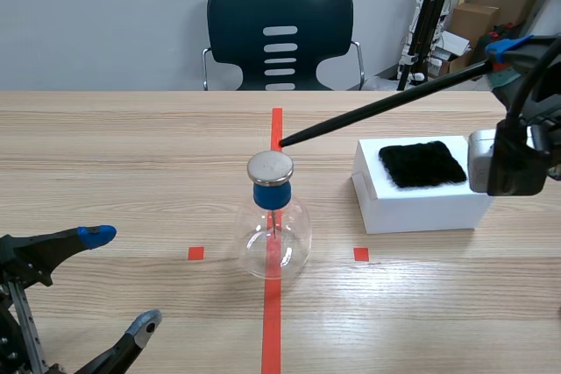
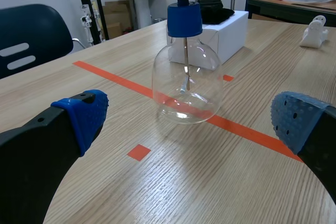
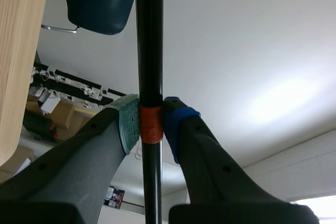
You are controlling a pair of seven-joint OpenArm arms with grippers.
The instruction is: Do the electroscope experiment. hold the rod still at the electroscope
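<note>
The electroscope (image 1: 274, 221) is a clear glass flask with a blue stopper and a round metal cap, standing on the red centre line. It also appears ahead of my open left gripper (image 2: 189, 124) as the flask (image 2: 186, 80). A long black rod (image 1: 377, 109) slants down from the upper right. Its tip hangs just above and behind the metal cap (image 1: 270, 167); whether it touches I cannot tell. My right gripper (image 3: 151, 124) is shut on the rod (image 3: 149, 51) at its orange band. In the scene view my left gripper (image 1: 123, 282) rests low at the near left.
A white box (image 1: 421, 199) with a black fur cloth (image 1: 422, 164) on top stands right of the flask. A dark chair (image 1: 280, 34) sits behind the table's far edge. Small red tape squares (image 1: 195, 253) flank the flask. A small white figure (image 2: 315, 31) lies farther off.
</note>
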